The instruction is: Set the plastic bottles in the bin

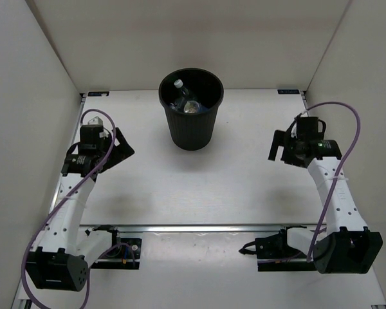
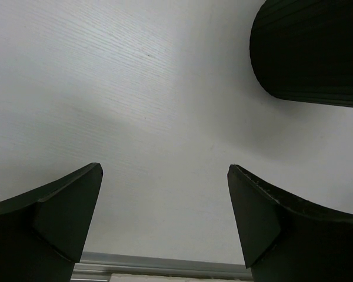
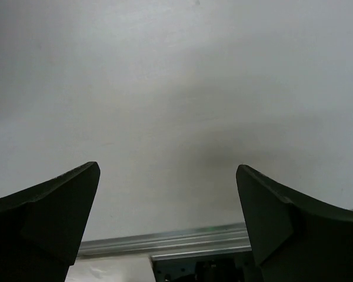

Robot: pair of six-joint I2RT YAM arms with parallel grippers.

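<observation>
The plastic bottles (image 1: 188, 102) lie inside the 1 bin (image 1: 192, 132), upright ahead between my arms. I make out 1 capped bottle, the rest too dark to count. My left gripper (image 2: 165, 167) and right gripper (image 3: 167, 166) gape wide, holding nothing. The task looks finished, so next I only need to pull back.

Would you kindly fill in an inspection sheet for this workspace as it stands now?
Surface: white table, only the bin standing on it.
Job's things: black bin upright at the far middle; bottles inside it, count unclear.
Clutter: nothing seen.
Grippers: left pincer open and empty; right pincer open and empty.
Cables: purple cables loop beside both arms.
Surroundings: plain white walls on three sides.
</observation>
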